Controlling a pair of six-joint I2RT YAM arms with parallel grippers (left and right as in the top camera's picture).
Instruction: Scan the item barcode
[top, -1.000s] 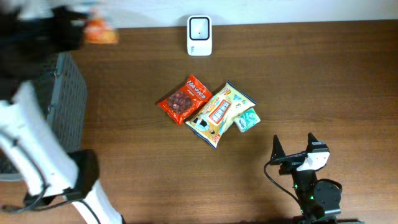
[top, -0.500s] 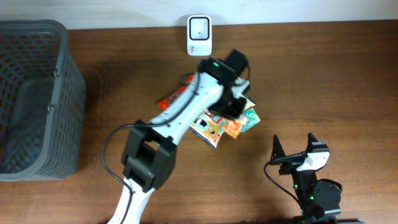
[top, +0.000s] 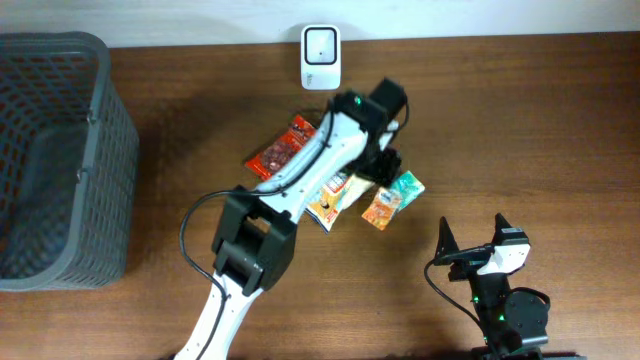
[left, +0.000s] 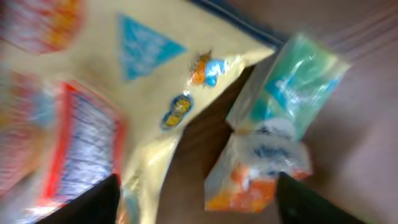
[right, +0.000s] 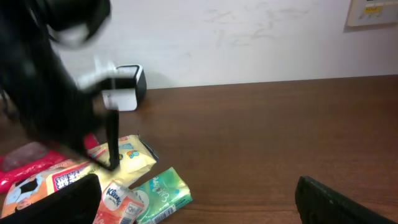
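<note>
Basket (top: 108, 150) at left edge. Red packet (top: 280, 152) and yellow packet (top: 335, 195) mid-worktop, scanner (top: 321, 57) at far edge. My left end effector (left: 199, 200) hangs over them, released; orange pack (top: 383, 208) lies beneath, beside green pack (top: 405, 186). Right end effector (top: 471, 228) near right, released, empty.

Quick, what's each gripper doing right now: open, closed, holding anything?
Left gripper: open, holding nothing.
Right gripper: open, holding nothing.
</note>
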